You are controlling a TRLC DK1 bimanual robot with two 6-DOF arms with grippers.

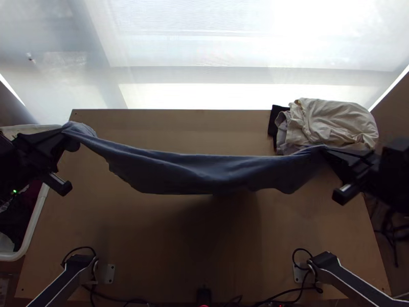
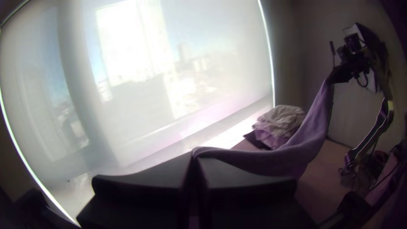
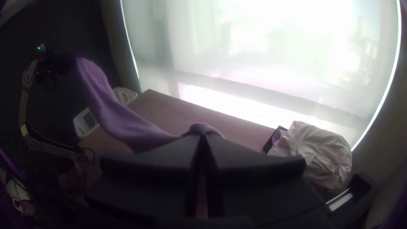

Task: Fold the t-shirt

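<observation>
The blue-grey t-shirt (image 1: 204, 171) hangs stretched between both grippers above the table, sagging in the middle. My left gripper (image 1: 65, 130) is shut on its left end, high over the table's left side. At the right side my right gripper (image 1: 326, 149) is shut on the other end. In the left wrist view the t-shirt (image 2: 271, 161) runs from the closed fingertips of my left gripper (image 2: 196, 157) toward the other arm. From my right gripper (image 3: 202, 138), likewise closed, the t-shirt (image 3: 127, 123) rises to the far arm in the right wrist view. How it is folded I cannot tell.
A pile of cream cloth (image 1: 335, 123) lies at the table's back right corner, beside a dark item (image 1: 276, 120). A white basket (image 1: 33, 230) stands off the table's left edge. Cables run along the near edge of the wooden table (image 1: 153, 245). A window lies behind.
</observation>
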